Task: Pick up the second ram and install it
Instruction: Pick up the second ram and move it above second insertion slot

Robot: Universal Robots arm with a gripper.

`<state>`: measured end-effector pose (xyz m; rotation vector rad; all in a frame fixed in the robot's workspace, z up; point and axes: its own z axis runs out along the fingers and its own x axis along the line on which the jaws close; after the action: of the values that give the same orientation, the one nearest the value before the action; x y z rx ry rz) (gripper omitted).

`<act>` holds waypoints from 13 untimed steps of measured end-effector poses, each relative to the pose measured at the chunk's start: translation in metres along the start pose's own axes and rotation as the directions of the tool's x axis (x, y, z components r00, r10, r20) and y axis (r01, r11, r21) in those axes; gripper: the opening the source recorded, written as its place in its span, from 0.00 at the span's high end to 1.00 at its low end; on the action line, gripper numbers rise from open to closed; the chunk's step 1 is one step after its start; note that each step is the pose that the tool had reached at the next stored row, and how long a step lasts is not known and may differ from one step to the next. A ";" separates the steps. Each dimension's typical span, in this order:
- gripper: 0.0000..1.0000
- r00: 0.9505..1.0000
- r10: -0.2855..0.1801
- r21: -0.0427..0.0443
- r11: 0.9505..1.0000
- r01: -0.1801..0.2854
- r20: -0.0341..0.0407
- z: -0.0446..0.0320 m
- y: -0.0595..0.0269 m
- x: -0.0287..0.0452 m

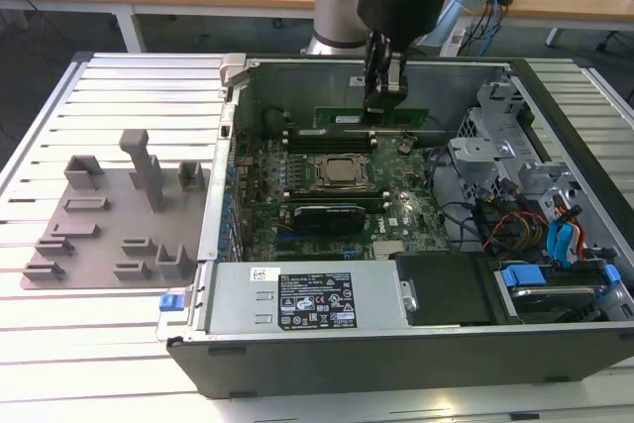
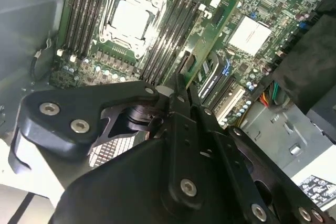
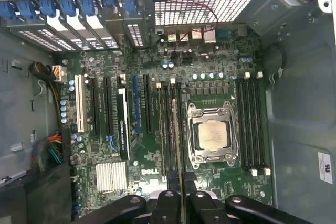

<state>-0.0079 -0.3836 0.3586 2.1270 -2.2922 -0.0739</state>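
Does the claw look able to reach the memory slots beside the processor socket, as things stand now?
Probably yes. The case is open, and the claw, shut on the second ram, hangs just over the memory slots beside the processor socket; nothing seems to lie between.

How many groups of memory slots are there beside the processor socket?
2. One group flanks the processor socket; the other, opposite, lies under the second ram in the gripper.
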 end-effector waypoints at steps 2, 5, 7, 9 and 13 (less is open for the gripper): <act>0.86 1.000 0.000 0.000 1.000 0.000 0.000 0.0060 -0.0003 0.0002; 0.86 1.000 0.000 0.000 1.000 0.000 0.000 0.0164 -0.0007 0.0003; 0.86 1.000 0.000 0.000 1.000 0.000 0.000 0.0241 -0.0006 -0.0055; 0.86 1.000 0.000 0.000 1.000 0.000 0.000 0.0319 -0.0003 -0.0136; 0.86 1.000 0.000 0.000 1.000 0.000 0.000 0.0377 -0.0005 -0.0141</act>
<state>-0.0079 -0.3686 0.3212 2.1267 -2.2920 -0.0736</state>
